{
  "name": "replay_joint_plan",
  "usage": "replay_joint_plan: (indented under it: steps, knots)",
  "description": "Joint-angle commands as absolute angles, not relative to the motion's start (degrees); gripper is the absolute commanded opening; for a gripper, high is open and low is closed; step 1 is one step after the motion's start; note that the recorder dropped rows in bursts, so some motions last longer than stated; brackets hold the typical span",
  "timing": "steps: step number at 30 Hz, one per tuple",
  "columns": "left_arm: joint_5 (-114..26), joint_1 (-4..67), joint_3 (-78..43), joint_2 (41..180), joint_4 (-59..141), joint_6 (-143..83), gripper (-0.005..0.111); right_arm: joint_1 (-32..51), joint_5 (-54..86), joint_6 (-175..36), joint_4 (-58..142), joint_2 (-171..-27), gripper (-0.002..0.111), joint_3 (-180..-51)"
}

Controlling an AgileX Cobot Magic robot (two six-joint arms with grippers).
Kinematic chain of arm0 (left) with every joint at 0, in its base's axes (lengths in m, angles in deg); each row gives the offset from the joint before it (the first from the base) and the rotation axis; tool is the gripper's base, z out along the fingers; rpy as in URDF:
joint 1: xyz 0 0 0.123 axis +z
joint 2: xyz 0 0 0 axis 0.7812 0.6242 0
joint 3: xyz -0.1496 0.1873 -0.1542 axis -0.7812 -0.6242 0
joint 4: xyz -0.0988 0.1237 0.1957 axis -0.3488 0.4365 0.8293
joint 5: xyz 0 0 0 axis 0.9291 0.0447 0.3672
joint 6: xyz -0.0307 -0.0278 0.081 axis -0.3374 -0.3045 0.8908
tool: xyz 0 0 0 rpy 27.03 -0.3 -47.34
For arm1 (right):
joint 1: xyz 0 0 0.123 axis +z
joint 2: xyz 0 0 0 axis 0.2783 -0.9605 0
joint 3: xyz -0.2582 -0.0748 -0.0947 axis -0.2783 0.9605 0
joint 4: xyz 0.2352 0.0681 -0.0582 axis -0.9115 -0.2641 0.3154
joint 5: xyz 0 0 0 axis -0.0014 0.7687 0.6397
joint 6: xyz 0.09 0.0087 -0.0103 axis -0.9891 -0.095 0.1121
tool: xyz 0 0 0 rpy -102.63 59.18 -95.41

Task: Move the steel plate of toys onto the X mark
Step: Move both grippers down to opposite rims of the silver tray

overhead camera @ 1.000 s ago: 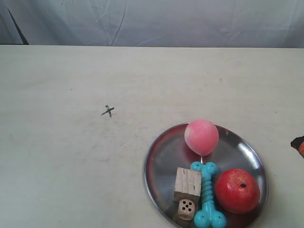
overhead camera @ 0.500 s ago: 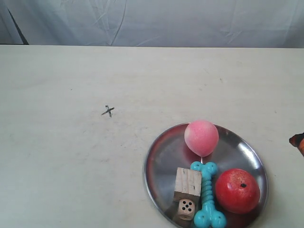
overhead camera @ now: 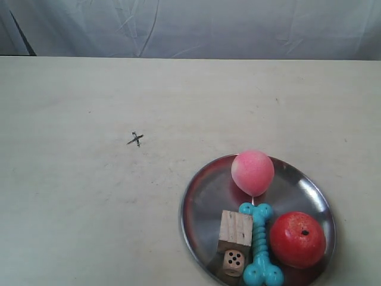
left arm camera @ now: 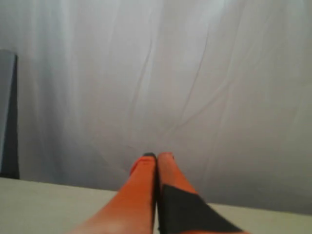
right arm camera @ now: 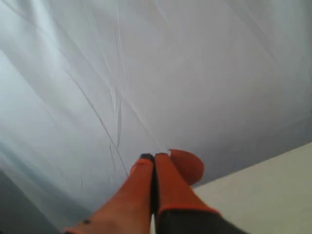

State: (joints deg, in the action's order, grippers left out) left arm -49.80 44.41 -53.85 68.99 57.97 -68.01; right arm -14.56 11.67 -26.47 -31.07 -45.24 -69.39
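The steel plate [overhead camera: 202,196] lies near the front right of the table in the exterior view. On it sit a pink ball [overhead camera: 252,171], a red apple-like ball [overhead camera: 297,239], a turquoise bone [overhead camera: 260,244], a pale wooden block [overhead camera: 235,230] and a small wooden die [overhead camera: 233,260]. The X mark [overhead camera: 136,139] is a tiny dark cross on the bare table, up and left of the plate. No arm shows in the exterior view. My left gripper [left arm camera: 157,156] and right gripper [right arm camera: 154,156] are both shut on nothing, raised and facing the cloth backdrop.
A wrinkled pale cloth backdrop [overhead camera: 196,27] hangs behind the far edge of the cream table [overhead camera: 71,208]. The plate's near rim reaches the bottom edge of the exterior view.
An orange gripper tip at the right edge of the exterior view has drawn out of the frame. The plate and toys have not moved.
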Motion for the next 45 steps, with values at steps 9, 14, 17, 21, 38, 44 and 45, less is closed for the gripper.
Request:
replay_joint_plan:
  steps: [9,14,17,21,38,44,45]
  knots:
    - [-19.24,16.34,-34.23,107.02,28.38,-38.24,0.000,-18.58,60.40,-51.60,14.38,-95.77,-0.001,-96.01]
    - [-14.66,21.92,-34.11,118.21,-4.31,-19.92,0.000,-29.45,65.04,-53.17,18.48,-102.23,-0.001,-98.29]
    - [-7.29,26.72,-33.99,125.44,-22.06,-6.35,0.000,-32.84,67.17,-52.00,17.92,-105.37,-0.001,-98.29]
    - [11.79,33.10,-31.82,139.93,-36.55,10.49,0.000,-33.18,68.85,-50.64,17.68,-109.86,-0.001,-97.41]
    - [3.17,31.81,-31.43,145.50,-33.19,16.02,0.009,-29.97,53.70,-46.91,16.01,-111.60,0.045,-85.02]
    - [2.71,28.81,-31.43,149.88,-33.91,16.02,0.036,-29.97,53.17,-46.91,16.58,-111.92,0.041,-84.22]
    - [2.54,28.23,-31.43,150.37,-33.91,16.02,0.040,-29.97,52.65,-46.91,16.36,-112.31,0.041,-83.94]
